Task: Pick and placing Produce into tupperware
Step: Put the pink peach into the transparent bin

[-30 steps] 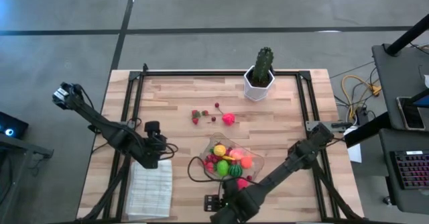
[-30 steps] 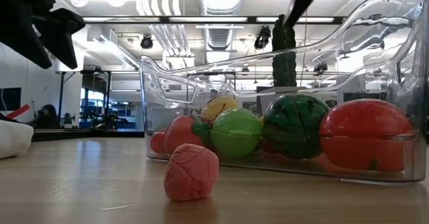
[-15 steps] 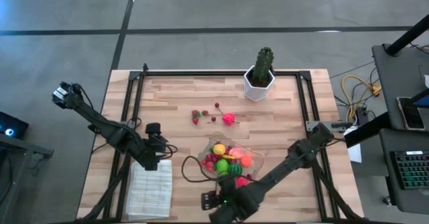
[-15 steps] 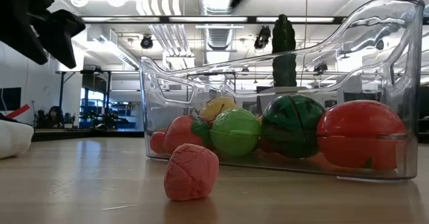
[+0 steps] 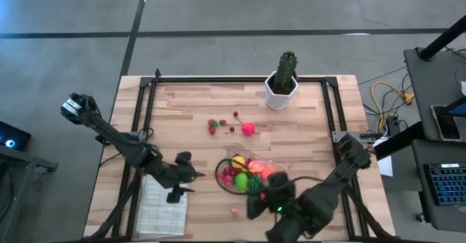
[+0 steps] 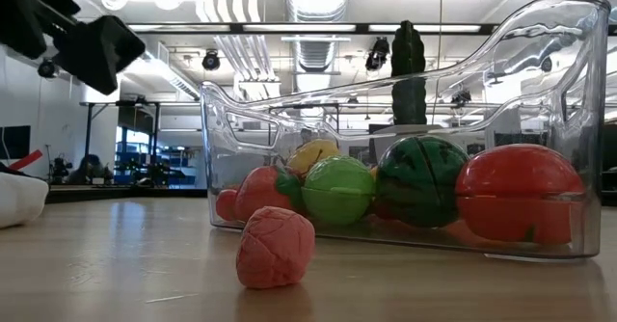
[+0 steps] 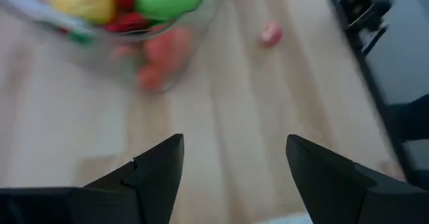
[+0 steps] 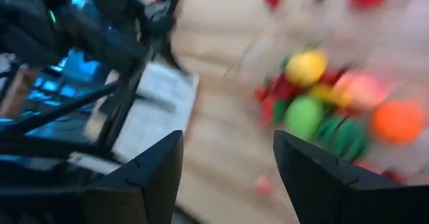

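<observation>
Pink, and nearest of all in the low view, a lone berry [image 6: 276,248] lies on the wooden desk [image 5: 196,112] just in front of the tub [image 6: 405,148]; from above it shows as a small pink dot [image 5: 234,211] at the tub's 6 o'clock. That piece is what I judge the coming move turns on. The right hand [image 5: 256,204] hovers just beside it, the berry lying at about its 8 o'clock, and its fingers are spread with nothing between them. The left hand [image 5: 177,191], over the edge of the white cloth [image 5: 160,206], is also spread and empty; the berry lies toward its 4 o'clock, farther off, so the right arm is the nearer one. The berry is roundish, with no clear long axis.

Beyond, the tub [image 5: 251,174] already holds a yellow piece, a green ball, a striped melon and orange and red fruit. Farther, at its 12 o'clock, more produce waits loose on the desk: small red berries [image 5: 217,125] and a bright pink piece [image 5: 249,129]. Farthest stands the cactus [image 5: 282,79]. No writing or label can be read anywhere.
</observation>
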`<state>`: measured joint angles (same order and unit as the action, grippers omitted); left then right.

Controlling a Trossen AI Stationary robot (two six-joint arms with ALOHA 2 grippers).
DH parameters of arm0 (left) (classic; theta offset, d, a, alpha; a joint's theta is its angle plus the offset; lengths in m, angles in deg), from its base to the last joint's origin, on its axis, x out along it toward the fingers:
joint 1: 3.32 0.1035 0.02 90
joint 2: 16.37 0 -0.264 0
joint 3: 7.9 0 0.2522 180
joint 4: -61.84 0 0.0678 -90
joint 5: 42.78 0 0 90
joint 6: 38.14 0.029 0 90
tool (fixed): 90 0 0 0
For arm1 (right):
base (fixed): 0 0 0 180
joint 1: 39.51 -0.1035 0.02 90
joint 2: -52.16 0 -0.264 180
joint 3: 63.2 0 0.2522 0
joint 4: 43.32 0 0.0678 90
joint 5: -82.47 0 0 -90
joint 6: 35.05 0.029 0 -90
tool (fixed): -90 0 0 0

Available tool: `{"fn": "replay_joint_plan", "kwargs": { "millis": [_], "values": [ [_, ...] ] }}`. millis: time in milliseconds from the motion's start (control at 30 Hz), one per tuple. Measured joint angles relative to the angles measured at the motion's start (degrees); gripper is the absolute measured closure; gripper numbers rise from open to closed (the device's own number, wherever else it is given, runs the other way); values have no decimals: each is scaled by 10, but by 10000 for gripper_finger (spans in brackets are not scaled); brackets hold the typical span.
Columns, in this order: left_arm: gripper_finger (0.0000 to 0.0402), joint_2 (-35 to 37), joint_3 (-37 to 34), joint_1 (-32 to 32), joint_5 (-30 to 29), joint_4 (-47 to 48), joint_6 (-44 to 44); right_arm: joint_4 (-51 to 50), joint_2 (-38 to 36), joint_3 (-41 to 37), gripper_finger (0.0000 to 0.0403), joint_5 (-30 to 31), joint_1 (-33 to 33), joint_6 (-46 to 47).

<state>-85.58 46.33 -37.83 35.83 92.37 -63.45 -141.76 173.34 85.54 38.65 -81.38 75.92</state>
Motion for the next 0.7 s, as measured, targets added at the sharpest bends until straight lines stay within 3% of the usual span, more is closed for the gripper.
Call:
{"fn": "replay_joint_plan", "kwargs": {
  "millis": [100,400,700],
  "values": [
    [153,-47,4,0,17,-71,-37,-58,-27,-1,179,13,0,-18],
    [153,-215,61,-15,1,-250,-105,-54,-70,-5,179,15,1,-207],
    [153,-388,192,-21,-30,-283,-122,-53,-72,-5,179,-11,-26,-284]
  ]
}}
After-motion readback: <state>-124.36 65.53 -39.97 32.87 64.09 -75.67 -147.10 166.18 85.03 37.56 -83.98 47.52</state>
